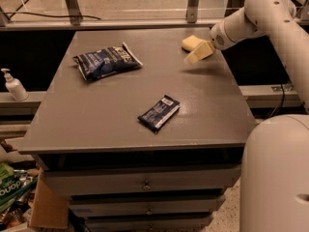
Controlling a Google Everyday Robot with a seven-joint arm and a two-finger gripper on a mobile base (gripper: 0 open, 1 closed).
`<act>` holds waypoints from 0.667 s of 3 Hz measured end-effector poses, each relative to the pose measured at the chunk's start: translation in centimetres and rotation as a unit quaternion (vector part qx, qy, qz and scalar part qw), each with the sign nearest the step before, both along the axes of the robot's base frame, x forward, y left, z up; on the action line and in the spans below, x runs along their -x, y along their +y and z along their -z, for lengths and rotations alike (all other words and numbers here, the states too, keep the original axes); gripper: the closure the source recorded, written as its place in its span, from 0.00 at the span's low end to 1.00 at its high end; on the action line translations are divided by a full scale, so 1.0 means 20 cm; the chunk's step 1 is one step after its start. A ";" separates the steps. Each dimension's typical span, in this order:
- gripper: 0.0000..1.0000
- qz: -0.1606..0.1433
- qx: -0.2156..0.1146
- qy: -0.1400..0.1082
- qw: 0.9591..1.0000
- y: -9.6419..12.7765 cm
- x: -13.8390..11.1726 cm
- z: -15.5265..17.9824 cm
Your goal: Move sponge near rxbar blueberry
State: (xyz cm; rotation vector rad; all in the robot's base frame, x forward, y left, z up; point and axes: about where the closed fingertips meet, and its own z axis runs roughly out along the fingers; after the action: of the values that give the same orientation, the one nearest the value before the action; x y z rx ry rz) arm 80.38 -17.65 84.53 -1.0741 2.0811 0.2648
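In the camera view, a grey table (96, 124) with drawers (145, 183) beneath its top is seen from above and in front, and every place here is given relative to that table. The sponge (190, 42) is seen lying flat at the table's far right corner, close to the back edge. The gripper (193, 57) is held low over the same corner, just beside the sponge on its nearer side. Whether the two touch cannot be told, and it cannot be told whether the gripper is spread or pressed together.

The white arm (263, 13) is brought in from beyond the table's right edge. Its upper link is bent at a rounded elbow high above the far right corner, and its forearm is sloped down and leftward, so that the wrist is carried over the right edge and the gripper is pointed toward the table's middle.

The rxbar blueberry (159, 113) is laid flat and slantwise a little right of the table's centre, toward the front edge, well apart from the sponge. A dark blue chip bag (106, 62) is found on the table's far left part. A pump bottle (13, 85) is placed on a ledge beyond the table's left edge. A nearer part of the robot's white arm (277, 178) is seen at the table's front right corner.
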 end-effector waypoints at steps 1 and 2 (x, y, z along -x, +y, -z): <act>0.18 0.025 -0.001 0.017 1.000 -0.03 -0.04 0.04; 0.42 0.042 -0.008 0.029 0.999 -0.06 -0.07 0.06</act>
State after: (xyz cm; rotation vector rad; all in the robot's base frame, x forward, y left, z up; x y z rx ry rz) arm 81.68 -18.93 83.38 -0.9779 2.1670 0.2731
